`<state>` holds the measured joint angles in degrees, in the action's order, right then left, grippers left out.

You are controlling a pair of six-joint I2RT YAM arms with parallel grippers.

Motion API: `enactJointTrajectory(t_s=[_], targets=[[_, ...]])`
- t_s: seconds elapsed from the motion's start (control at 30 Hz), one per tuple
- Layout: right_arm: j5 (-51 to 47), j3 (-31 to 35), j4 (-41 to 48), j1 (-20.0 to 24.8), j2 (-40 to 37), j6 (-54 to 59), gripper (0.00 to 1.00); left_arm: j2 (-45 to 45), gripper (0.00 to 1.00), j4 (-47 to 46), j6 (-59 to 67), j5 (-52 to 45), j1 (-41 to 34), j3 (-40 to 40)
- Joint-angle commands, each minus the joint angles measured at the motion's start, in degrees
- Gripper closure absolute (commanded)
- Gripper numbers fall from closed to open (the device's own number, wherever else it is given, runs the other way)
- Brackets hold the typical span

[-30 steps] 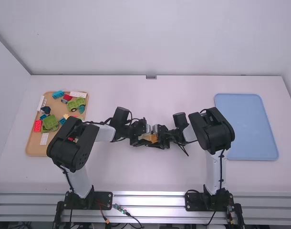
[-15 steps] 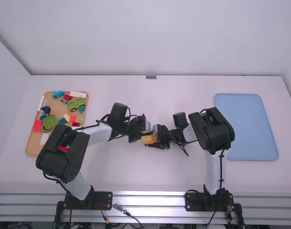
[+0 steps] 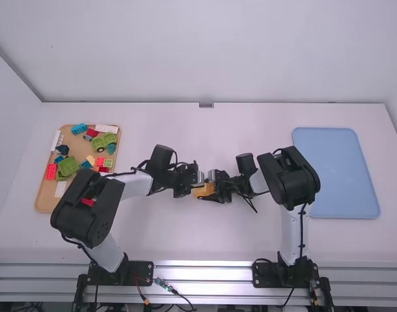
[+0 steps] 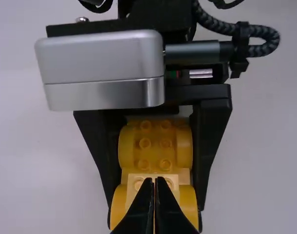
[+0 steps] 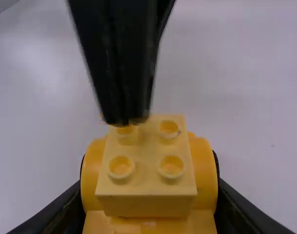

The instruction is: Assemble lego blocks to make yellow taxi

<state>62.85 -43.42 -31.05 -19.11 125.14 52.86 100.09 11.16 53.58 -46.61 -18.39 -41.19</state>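
Worktop [image 3: 185,234], between edges | left gripper [image 3: 199,184]: tips together over pale-yellow 4-stud plastic brick [image 5: 146,158] | right gripper [image 3: 212,188]: clamped on rounded yellow plastic body [image 4: 156,145]

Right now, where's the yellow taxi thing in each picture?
High view: the yellow build is near the middle, between both arms.
Left wrist view: lower middle.
Right wrist view: lower middle, filling more of the picture.
Shared landmark: the right arm's black fingers, holding its sides.

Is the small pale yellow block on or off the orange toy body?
On: the pale yellow block sits atop the orange body, which bulges past two sides. Whether fully pressed down, I cannot tell.
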Motion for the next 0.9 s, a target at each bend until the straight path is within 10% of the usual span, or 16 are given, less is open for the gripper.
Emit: enactJointTrajectory(t_s=[0.0,0.87], targets=[[-1.2,-0.4,0.5,-0.1,1.0,-0.5,0.58,1.6,0.98,0.9,-0.2,-0.3,0.4,0.3],[-1.0,-0.4,-0.1,0.0,1.0,-0.5,0.58,14.2,0.98,2.5,-0.2,2.6,0.4,-1.2]])
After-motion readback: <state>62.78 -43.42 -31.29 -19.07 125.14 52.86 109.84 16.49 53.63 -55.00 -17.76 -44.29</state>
